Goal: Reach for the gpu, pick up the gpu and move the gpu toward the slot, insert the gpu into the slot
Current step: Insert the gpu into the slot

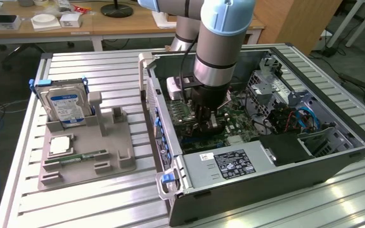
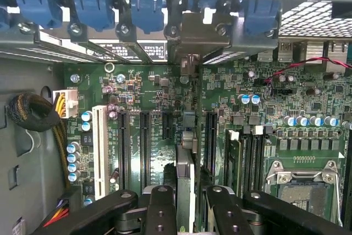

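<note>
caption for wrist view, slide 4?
Black gripper holding thin dark card edge-on over green motherboard's long black slots.

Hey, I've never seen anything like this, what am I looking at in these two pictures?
A robot arm reaches down into an open computer case on a metal table. One picture is taken from off the arm; the other comes from a camera on its wrist, looking at the green motherboard. The claw grips a thin card, the gpu, seen edge-on, over the board's long slots. Beside the case, a grey holder carries a hard drive and a memory stick.
</note>
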Available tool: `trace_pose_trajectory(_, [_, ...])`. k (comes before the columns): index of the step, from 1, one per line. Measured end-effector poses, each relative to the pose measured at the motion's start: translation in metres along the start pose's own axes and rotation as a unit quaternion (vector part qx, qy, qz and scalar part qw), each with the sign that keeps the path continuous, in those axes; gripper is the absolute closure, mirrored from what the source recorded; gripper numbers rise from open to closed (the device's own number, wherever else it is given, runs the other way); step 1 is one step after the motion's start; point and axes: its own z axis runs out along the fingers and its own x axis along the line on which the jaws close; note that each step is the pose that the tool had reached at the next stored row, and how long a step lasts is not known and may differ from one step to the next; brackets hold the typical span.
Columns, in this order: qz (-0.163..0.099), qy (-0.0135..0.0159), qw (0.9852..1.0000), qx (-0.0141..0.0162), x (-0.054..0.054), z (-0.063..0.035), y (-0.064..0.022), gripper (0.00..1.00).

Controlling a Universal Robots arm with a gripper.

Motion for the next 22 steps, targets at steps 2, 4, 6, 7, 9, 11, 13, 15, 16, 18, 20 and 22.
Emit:
trace_pose_trajectory(2, [0.000, 0.0000, 1.0000, 0.0000, 0.0000, -0.0002, -0.0001, 0.74])
trace_pose_trajectory(4, [0.000, -0.0001, 1.0000, 0.0000, 0.0000, -0.0005, -0.0001, 0.74])
trace_pose_trajectory(6, [0.000, -0.0001, 1.0000, 0.0001, 0.0000, -0.0006, -0.0001, 0.74])
trace_pose_trajectory(7, [0.000, 0.0000, 1.0000, 0.0000, 0.0000, -0.0006, -0.0001, 0.74])
trace_pose_trajectory(9, [0.000, 0.0000, 1.0000, -0.0001, 0.0000, -0.0007, -0.0011, 0.74])
trace_pose_trajectory(11, [0.000, 0.0002, 1.0000, -0.0002, 0.0000, -0.0009, -0.0027, 0.74])
trace_pose_trajectory(13, [0.000, 0.0000, 1.0000, 0.0000, 0.0000, -0.0009, -0.0031, 0.74])
trace_pose_trajectory(15, [0.000, -0.0001, 1.0000, 0.0000, -0.0002, -0.0015, -0.0033, 0.74])
trace_pose_trajectory(16, [0.000, -0.0001, 1.0000, 0.0000, -0.0001, -0.0015, -0.0033, 0.74])
trace_pose_trajectory(18, [0.000, -0.0001, 1.0000, 0.0001, -0.0001, -0.0016, -0.0033, 0.74])
trace_pose_trajectory(20, [0.000, -0.0001, 1.0000, 0.0000, -0.0001, -0.0016, -0.0031, 0.74])
trace_pose_trajectory(22, [0.000, -0.0001, 1.0000, 0.0000, -0.0001, -0.0015, -0.0029, 0.74])
